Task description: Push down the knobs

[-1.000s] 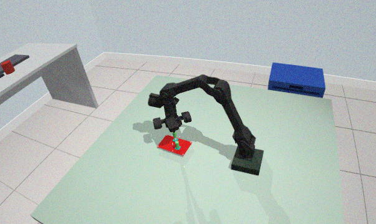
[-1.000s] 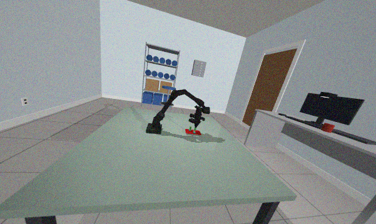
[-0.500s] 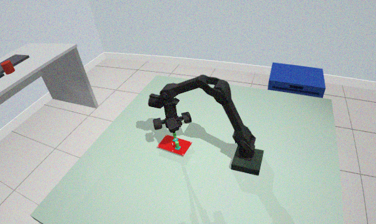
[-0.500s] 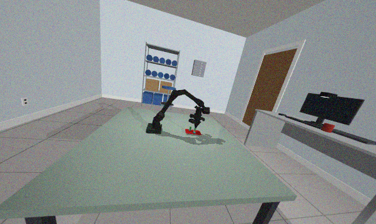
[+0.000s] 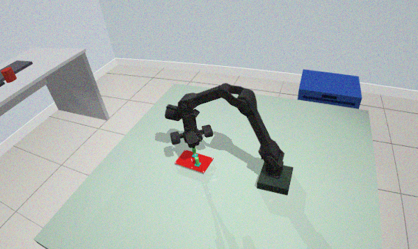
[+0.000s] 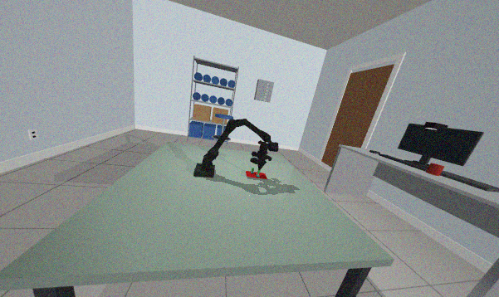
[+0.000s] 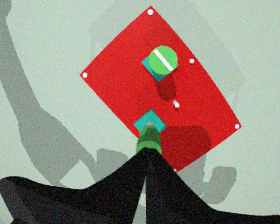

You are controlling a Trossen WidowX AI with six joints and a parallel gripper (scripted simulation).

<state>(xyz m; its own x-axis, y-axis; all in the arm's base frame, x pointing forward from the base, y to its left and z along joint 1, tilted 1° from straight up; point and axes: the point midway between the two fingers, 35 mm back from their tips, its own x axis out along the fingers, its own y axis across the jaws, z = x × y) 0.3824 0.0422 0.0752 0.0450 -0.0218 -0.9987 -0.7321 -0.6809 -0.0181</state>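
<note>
The red board stands on the table. My gripper is shut and empty, its tips over the top of the near green knob; contact is hard to tell. This knob is above its teal potentiometer, with a bit of grey shaft showing between them in the wrist view. The far green knob, with a white line on top, stands over the other teal potentiometer. Its gap is hidden from above. Both potentiometers sit on the board.
A small white part stands on the board between the knobs, near its right side in the wrist view. The arm's base stands on the green table. A desk and a blue box are beyond the table.
</note>
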